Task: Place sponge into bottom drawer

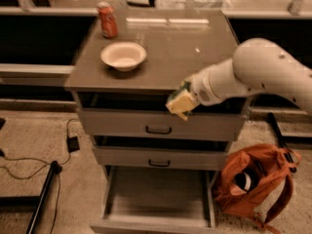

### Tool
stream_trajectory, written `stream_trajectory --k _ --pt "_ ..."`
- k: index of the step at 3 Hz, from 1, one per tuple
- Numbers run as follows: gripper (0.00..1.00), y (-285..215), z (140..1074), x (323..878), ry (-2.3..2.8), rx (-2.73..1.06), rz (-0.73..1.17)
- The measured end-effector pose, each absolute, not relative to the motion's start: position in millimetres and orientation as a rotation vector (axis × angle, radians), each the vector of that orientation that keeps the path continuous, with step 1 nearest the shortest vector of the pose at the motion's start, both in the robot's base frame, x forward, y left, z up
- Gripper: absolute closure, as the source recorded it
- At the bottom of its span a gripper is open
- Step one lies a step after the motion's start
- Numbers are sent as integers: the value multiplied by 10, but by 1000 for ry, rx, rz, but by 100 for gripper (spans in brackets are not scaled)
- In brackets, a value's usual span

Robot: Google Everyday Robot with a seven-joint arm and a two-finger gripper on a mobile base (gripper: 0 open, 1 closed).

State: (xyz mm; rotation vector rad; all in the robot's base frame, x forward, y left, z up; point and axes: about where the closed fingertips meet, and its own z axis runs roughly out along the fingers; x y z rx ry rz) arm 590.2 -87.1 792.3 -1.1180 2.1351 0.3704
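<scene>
Here, the grey cabinet (161, 126) fills the middle, its tabletop (195, 62) carrying 2 things towards the back left. The white arm (253, 72) reaches in from the right, and its upper part is cut off by the picture's edge. The bottom drawer (156, 194) stands pulled out below the 2 upper drawers, its front partly cut off by the lower edge. An orange backpack (253, 184) sits on the floor just beside it, to the right. A white bowl (123, 55) rests on the tabletop, with a red can (107, 19) behind it whose lettering is too blurred to read. The green sponge hangs in front of the top drawer, high above the bottom drawer. The pincer (187, 95) is clenched on it, its yellow fingers mostly hiding the foam.
</scene>
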Motion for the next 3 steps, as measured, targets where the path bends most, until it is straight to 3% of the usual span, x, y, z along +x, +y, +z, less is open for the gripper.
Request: stream_trajectory --k 3 --pt "100 -867 8049 5909 2127 -1120 365"
